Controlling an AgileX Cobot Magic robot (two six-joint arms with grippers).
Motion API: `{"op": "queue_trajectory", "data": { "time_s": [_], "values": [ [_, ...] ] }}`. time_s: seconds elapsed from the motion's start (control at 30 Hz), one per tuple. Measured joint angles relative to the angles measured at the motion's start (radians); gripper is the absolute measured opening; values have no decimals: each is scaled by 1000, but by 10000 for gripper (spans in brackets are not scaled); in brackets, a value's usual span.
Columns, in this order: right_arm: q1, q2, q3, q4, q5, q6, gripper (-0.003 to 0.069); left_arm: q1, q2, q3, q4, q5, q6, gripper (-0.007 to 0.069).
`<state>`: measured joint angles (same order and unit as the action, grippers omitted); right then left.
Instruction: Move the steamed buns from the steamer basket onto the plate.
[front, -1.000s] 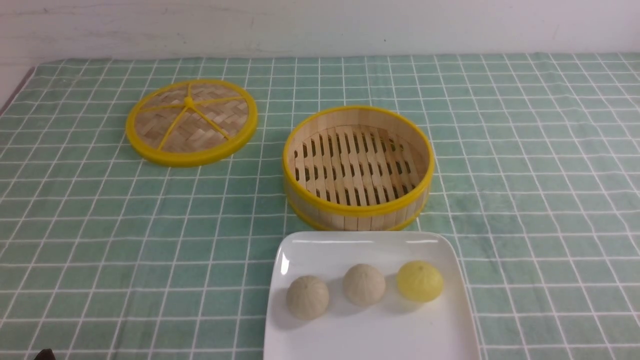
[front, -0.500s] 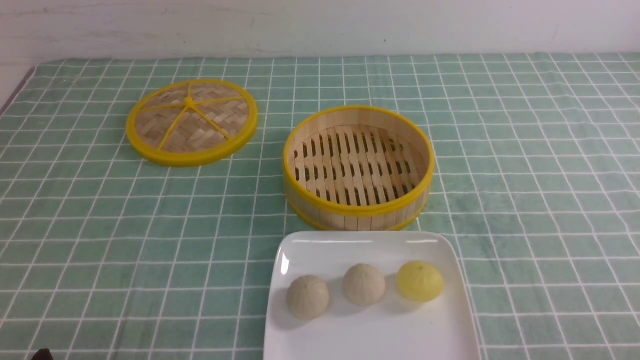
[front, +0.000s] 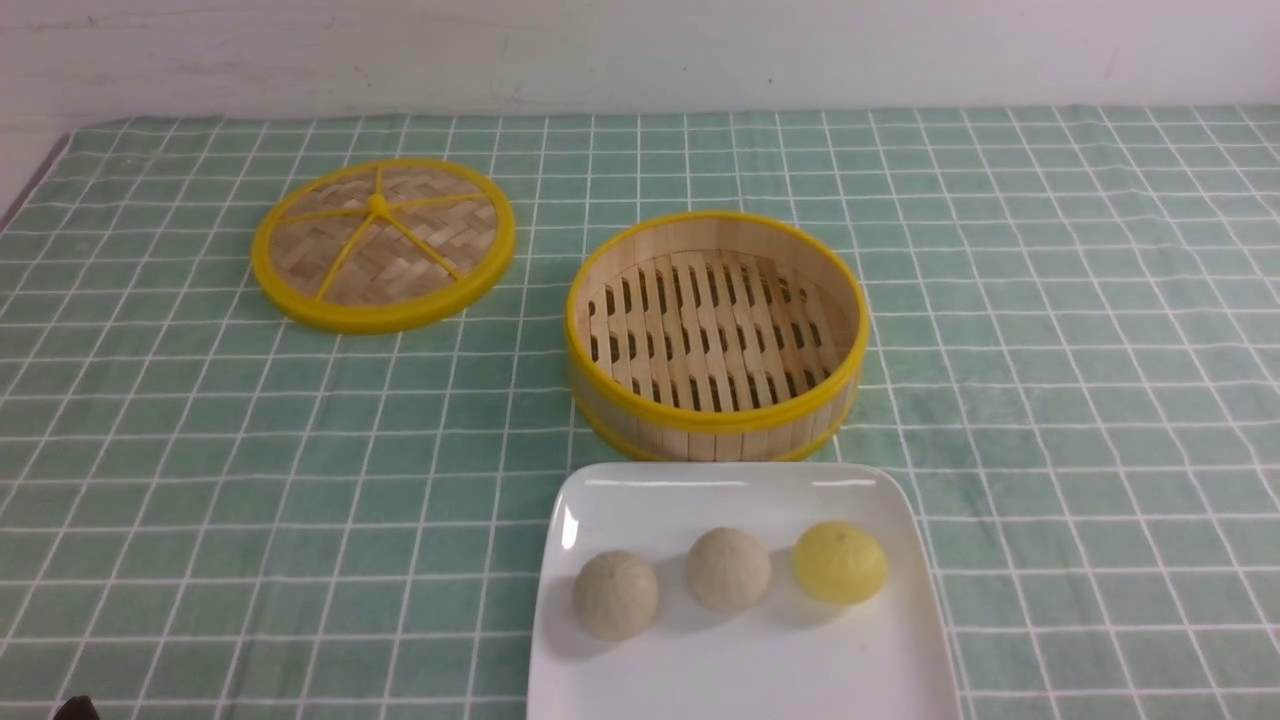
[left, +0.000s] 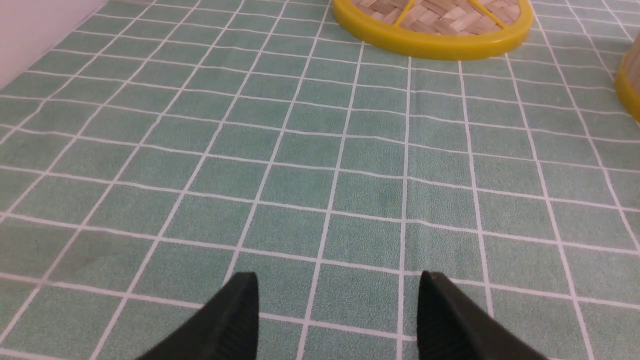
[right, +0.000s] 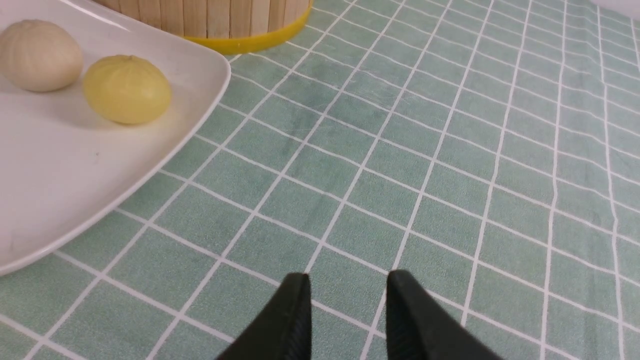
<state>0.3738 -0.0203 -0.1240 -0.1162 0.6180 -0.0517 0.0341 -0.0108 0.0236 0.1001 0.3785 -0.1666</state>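
Soft, light buns (front: 727, 570) sit in a row on the plate (front: 740, 670), just before the empty basket (front: 716, 335); they look best pinched gently at the sides. Left gripper (left: 337, 300) is spread wide, right gripper (right: 347, 292) narrowly parted, both empty.

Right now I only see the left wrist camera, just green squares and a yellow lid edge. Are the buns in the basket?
Observer: No, the steamer basket has nothing in it.
Operator: Then where are the buns?
Observer: All three steamed buns sit in a row on the plate.
Operator: Is the other pincer holding something?
Observer: No. The right pincer is over bare cloth beside the plate, jaws a little apart with nothing between them.
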Motion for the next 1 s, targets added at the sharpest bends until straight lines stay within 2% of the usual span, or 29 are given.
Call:
{"op": "queue_trajectory", "data": {
  "time_s": [0.7,1.0],
  "values": [
    [0,0,8,0,-9,1,240,0,0,0,32,2,-2,440],
    [0,1,128,34,-189,85,240,0,-1,0,35,3,-2,440]
  ]
}}
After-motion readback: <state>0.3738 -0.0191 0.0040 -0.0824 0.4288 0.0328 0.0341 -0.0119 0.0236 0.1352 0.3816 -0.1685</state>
